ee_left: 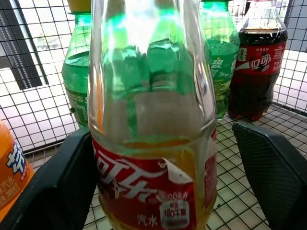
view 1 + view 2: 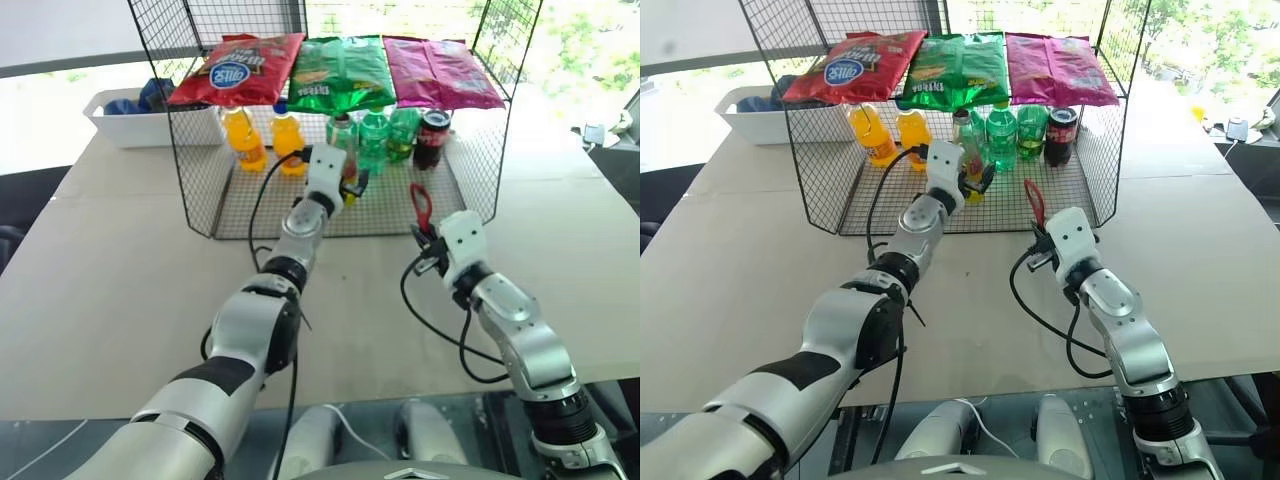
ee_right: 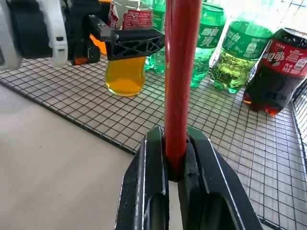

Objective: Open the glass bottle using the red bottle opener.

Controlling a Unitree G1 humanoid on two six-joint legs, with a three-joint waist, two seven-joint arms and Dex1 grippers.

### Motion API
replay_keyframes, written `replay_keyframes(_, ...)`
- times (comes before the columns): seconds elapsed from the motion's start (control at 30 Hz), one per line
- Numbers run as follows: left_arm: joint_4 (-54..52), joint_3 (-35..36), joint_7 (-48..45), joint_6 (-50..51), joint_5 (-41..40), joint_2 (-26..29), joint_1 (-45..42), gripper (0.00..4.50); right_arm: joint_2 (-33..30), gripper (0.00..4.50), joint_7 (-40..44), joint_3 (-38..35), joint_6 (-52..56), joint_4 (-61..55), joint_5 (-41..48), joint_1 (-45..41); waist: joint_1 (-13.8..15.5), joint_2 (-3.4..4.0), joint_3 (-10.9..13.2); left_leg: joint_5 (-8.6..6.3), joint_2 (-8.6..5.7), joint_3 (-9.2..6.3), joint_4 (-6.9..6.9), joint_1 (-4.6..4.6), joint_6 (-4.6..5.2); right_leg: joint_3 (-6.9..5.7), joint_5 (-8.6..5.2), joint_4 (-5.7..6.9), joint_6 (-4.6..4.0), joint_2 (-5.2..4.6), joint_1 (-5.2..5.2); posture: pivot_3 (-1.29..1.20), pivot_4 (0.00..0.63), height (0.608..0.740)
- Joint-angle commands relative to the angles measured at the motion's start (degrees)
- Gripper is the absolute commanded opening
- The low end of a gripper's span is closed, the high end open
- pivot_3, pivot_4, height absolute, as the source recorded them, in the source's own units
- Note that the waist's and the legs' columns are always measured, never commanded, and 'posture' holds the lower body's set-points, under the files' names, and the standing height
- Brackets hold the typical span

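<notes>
The glass bottle [image 1: 153,143], clear with yellow-orange liquid and a red label, stands on the floor of the wire rack [image 2: 400,212]. My left gripper [image 2: 352,184] reaches into the rack and is open, one black finger [image 1: 53,191] on each side of the bottle's lower body. The finger on the other side [image 1: 276,172] stands clearly apart from the glass. In front of the rack, my right gripper [image 2: 425,238] is shut on the handle of the red bottle opener [image 2: 420,204]. It holds the opener upright with its ring head on top, to the right of the bottle.
Behind the glass bottle stand two orange soda bottles [image 2: 245,138], green bottles [image 2: 375,140] and a cola bottle [image 2: 433,138]. Three snack bags [image 2: 340,70] lie on the rack's top. A white bin [image 2: 140,125] sits at the back left of the beige table [image 2: 120,290].
</notes>
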Motion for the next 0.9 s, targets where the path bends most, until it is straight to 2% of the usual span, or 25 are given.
replay_keyframes(0.03, 0.2, -0.4, 2.1, 1.0, 1.5, 0.0, -2.3, 4.37, 0.4, 0.0, 0.0, -0.8, -1.5, -2.4, -0.6, 0.1, 0.0, 0.0, 0.0, 0.0, 0.0, 0.0, 0.0, 0.0, 0.0, 0.0, 0.0, 0.0, 0.0, 0.0, 0.0, 0.0, 0.15, 0.74)
replay_keyframes(0.1, 0.3, -0.8, 2.4, 1.2, 2.4, -0.1, -2.7, 4.37, 0.6, 0.0, 0.0, -0.8, -1.8, -2.2, -0.9, 0.1, 0.0, 0.0, 0.0, 0.0, 0.0, 0.0, 0.0, 0.0, 0.0, 0.0, 0.0, 0.01, 0.0, 0.0, 0.0, 0.0, 0.15, 0.74)
replay_keyframes(0.13, 0.4, -0.8, 2.6, 1.3, 2.6, -0.1, -2.9, 3.83, 0.7, 0.0, 0.0, -0.7, -1.9, -2.1, -1.1, 0.1, 0.0, 0.0, 0.0, 0.0, 0.0, 0.0, 0.01, 0.0, 0.0, 0.0, 0.0, 0.01, 0.0, 0.0, 0.0, 0.0, 0.15, 0.74)
replay_keyframes(0.23, 0.2, -0.3, 1.8, 1.3, 2.2, -0.2, -3.2, 2.75, 1.0, 0.0, 0.0, -0.8, -2.1, -2.1, -1.3, -0.1, 0.0, 0.0, 0.0, 0.0, 0.0, 0.0, 0.01, -0.01, 0.0, -0.01, 0.0, 0.01, 0.0, 0.0, 0.0, 0.0, 0.15, 0.74)
replay_keyframes(0.43, -1.8, 0.7, -4.8, -0.4, 0.0, 0.6, -1.4, 2.77, 1.4, 0.0, 0.0, -1.4, -4.0, -1.3, -2.0, -0.3, 0.0, 0.0, 0.0, 0.0, -0.01, 0.0, 0.01, -0.02, 0.0, -0.01, 0.0, 0.0, 0.0, -0.01, -0.01, 0.0, 0.15, 0.74)
replay_keyframes(0.6, -9.5, -0.3, -17.2, -3.0, -2.2, 3.2, 4.9, 2.77, 1.5, 0.0, -1.5, -3.7, -5.4, -0.2, -2.8, -1.2, -0.3, 0.01, 0.0, 0.0, 0.0, 0.0, 0.0, -0.01, 0.0, -0.01, 0.0, 0.01, 0.0, 0.0, -0.02, 0.0, 0.15, 0.74)
replay_keyframes(0.63, -12.5, -0.6, -19.8, -2.3, -3.0, 3.7, 6.8, 2.77, 1.5, 0.0, -1.8, -4.3, -5.8, 0.1, -3.0, -1.4, -0.4, 0.0, 0.0, 0.0, 0.0, 0.03, -0.01, 0.0, 0.0, 0.04, 0.0, 0.01, 0.0, -0.01, -0.02, 0.0, 0.15, 0.74)
replay_keyframes(0.73, -31.9, -1.9, -28.6, 4.9, -8.8, 5.3, 17.3, 2.77, 1.3, 0.0, -3.0, -6.8, -7.3, 1.4, -3.4, -2.2, -0.8, 0.02, 0.0, 0.0, 0.03, 0.04, -0.03, 0.0, 0.0, 0.08, 0.0, 0.03, -0.01, -0.02, -0.04, 0.0, 0.15, 0.74)
replay_keyframes(0.83, -54.9, -4.3, -34.2, 17.2, -15.9, 7.8, 28.5, 2.77, 1.2, 0.0, -3.7, -8.8, -8.4, 2.3, -3.4, -2.6, -1.3, 0.02, 0.0, 0.0, 0.08, 0.03, -0.03, -0.02, 0.0, 0.1, 0.0, 0.02, -0.01, -0.03, -0.04, 0.0, 0.15, 0.74)
replay_keyframes(0.9, -64.8, -5.7, -35.7, 23.6, -18.3, 9.7, 33.2, 2.77, 1.2, 0.0, -3.7, -9.4, -8.9, 2.8, -3.4, -2.9, -1.4, 0.02, 0.0, 0.0, 0.12, 0.04, -0.04, -0.02, 0.0, 0.17, 0.0, 0.02, -0.01, -0.02, -0.04, 0.0, 0.15, 0.74)
